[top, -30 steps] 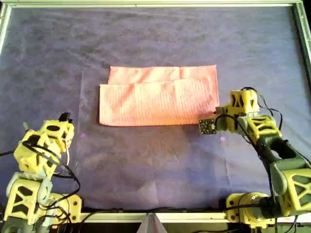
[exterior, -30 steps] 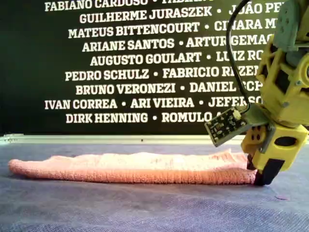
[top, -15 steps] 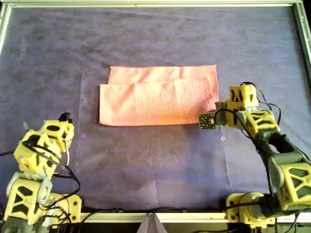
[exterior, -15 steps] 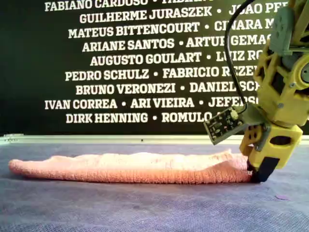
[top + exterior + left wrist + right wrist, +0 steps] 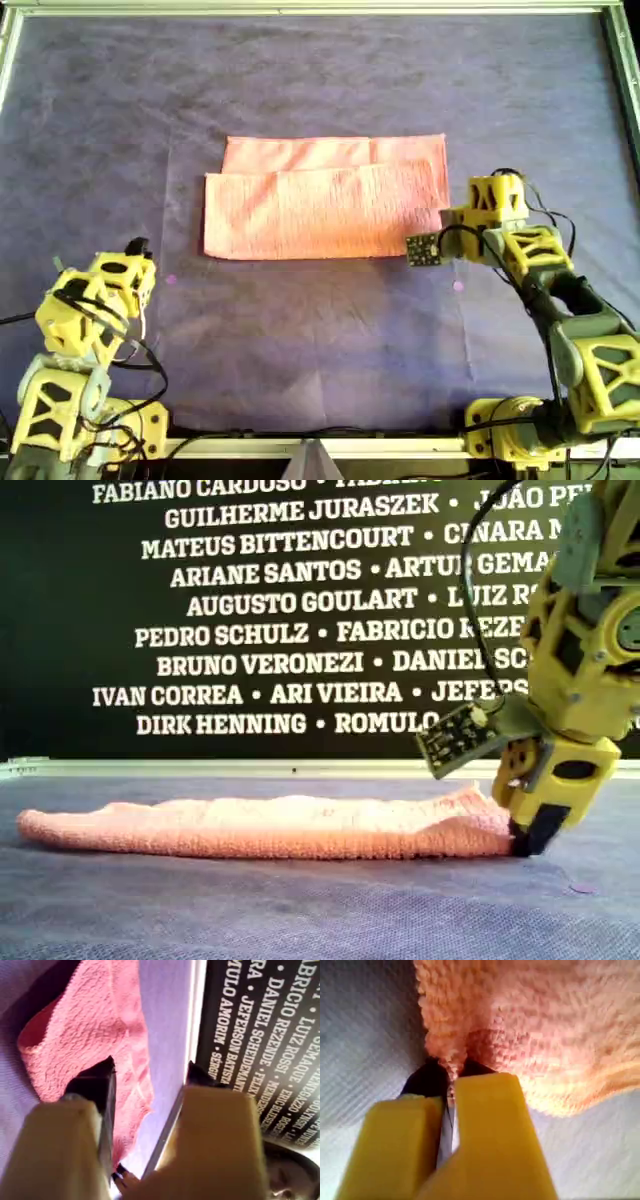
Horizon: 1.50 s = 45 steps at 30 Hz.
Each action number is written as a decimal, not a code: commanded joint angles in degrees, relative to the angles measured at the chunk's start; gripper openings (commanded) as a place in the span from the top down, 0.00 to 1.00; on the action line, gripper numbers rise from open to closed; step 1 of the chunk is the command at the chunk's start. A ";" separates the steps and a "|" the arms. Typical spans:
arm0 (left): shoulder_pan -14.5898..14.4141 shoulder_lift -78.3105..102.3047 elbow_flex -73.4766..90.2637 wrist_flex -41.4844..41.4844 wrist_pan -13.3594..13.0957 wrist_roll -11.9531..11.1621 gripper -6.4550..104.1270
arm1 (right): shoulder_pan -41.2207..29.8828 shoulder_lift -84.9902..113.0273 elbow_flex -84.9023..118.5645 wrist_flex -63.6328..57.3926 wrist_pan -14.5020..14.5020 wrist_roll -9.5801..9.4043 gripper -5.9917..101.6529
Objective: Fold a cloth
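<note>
A large dark purple-blue sheet [image 5: 330, 90] covers the framed worktop [image 5: 300, 8]. On the sheet, near the middle in the overhead view, lies the salmon-pink cloth [image 5: 325, 200], folded once into a long rectangle.

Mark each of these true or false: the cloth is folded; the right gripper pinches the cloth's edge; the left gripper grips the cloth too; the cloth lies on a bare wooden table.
1. The cloth is folded, one layer lying over another. True.
2. The right gripper is shut on the cloth's edge. True.
3. The left gripper grips the cloth too. False: its jaws stand open with nothing between them, and that arm sits apart at the overhead view's lower left.
4. The cloth lies on a bare wooden table. False: it lies on a dark purple sheet.
</note>
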 commanded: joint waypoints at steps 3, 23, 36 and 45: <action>0.97 1.05 -1.32 -0.97 -0.18 0.26 0.48 | 5.36 2.90 -13.36 0.62 0.26 0.26 0.96; 0.97 1.32 4.48 -1.05 -0.26 0.26 0.48 | 37.18 -39.29 -78.13 0.53 0.35 -0.62 0.96; 0.62 1.23 6.33 -0.44 -0.26 0.26 0.48 | 44.38 -59.06 -98.61 2.29 0.53 -0.79 0.64; 0.62 1.14 6.33 -0.26 -0.18 0.26 0.48 | 44.12 -50.63 -99.93 14.77 7.38 -0.70 0.64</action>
